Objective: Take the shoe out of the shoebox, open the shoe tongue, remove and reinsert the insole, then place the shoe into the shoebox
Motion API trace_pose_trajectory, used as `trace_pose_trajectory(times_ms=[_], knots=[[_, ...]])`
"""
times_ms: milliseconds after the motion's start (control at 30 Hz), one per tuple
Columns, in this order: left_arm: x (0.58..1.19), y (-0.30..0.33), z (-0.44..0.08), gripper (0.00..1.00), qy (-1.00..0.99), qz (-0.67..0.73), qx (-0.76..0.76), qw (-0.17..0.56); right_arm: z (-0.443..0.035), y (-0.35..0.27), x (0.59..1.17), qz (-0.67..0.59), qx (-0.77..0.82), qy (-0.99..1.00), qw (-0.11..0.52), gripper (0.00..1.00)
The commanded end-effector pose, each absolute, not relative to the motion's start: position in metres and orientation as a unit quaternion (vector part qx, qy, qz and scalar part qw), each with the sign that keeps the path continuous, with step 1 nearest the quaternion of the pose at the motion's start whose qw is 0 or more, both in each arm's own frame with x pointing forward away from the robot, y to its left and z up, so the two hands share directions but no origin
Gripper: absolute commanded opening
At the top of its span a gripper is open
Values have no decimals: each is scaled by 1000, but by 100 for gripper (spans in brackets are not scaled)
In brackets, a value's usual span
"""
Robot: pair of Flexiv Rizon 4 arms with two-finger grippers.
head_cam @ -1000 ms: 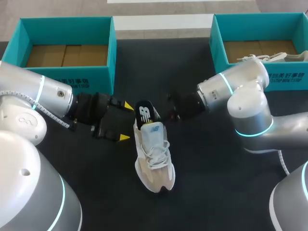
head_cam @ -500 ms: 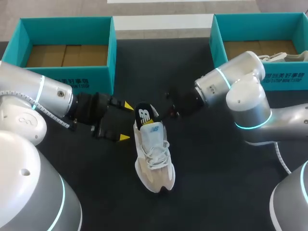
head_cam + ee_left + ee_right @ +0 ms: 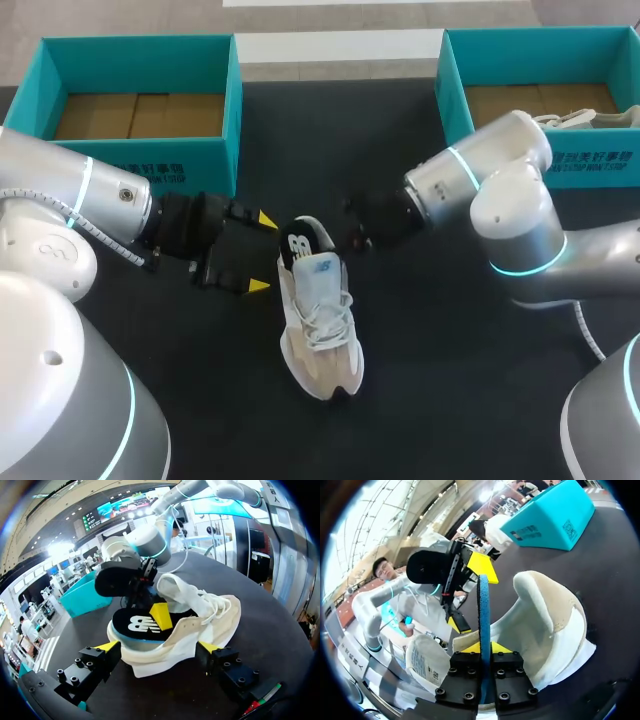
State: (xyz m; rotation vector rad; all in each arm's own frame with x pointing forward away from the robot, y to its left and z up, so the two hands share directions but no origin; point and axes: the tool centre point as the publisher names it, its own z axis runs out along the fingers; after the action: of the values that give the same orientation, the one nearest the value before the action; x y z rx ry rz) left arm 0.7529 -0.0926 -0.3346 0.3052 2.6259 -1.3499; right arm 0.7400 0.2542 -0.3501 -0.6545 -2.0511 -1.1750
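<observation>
A cream and white shoe point(image 3: 318, 322) lies on the dark table, heel toward the boxes. Its black insole point(image 3: 301, 245) with a white logo stands slanted out of the heel opening. My right gripper point(image 3: 338, 232) is shut on the insole's edge; the right wrist view shows the insole point(image 3: 484, 611) edge-on between the fingertips, with the shoe's padded heel point(image 3: 547, 625) beside it. My left gripper point(image 3: 262, 254) is open, both fingers to the left of the heel. The left wrist view shows the shoe point(image 3: 200, 625) and insole point(image 3: 136, 624) beyond its spread fingers.
A teal shoebox point(image 3: 232, 75) with a bare cardboard floor stands at the back left. A second teal box point(image 3: 452, 80) at the back right holds another pale shoe point(image 3: 562, 118). Dark tabletop surrounds the shoe in front.
The insole has tipped lower toward the shoe's heel opening. My right gripper shifted slightly to the front and left with it. The left arm has not moved.
</observation>
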Motion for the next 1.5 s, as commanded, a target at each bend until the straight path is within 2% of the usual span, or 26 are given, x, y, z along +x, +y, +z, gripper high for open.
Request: trace_pose_trajectory(times_ms=[33,200,267,333,367,767,1333,1433,1500], knots=[[752,-93,-334,100,882,-451,102,86,-342,251,745,-451,-249,-792,329,15],[752,-93,-334,100,882,-451,102,86,-340,251,759,-451,-241,-797,323,18],[752,-93,-334,100,882,-451,102,86,-340,253,762,-451,-239,-797,322,14],[752,-93,-334,100,882,-451,102,86,-342,254,764,-450,-236,-798,324,2],[752,-93,-334,100,882,-451,102,86,-344,254,764,-447,-237,-798,327,0],[752,-93,-334,100,882,-451,102,86,-356,250,732,-438,-276,-785,340,0],[752,-93,-334,100,882,-451,102,86,-347,244,742,-445,-286,-790,310,0],[752,-93,-334,100,882,-451,102,86,-347,244,743,-447,-285,-789,311,13],[752,-93,-334,100,882,-451,102,86,-347,243,745,-448,-284,-789,310,17]])
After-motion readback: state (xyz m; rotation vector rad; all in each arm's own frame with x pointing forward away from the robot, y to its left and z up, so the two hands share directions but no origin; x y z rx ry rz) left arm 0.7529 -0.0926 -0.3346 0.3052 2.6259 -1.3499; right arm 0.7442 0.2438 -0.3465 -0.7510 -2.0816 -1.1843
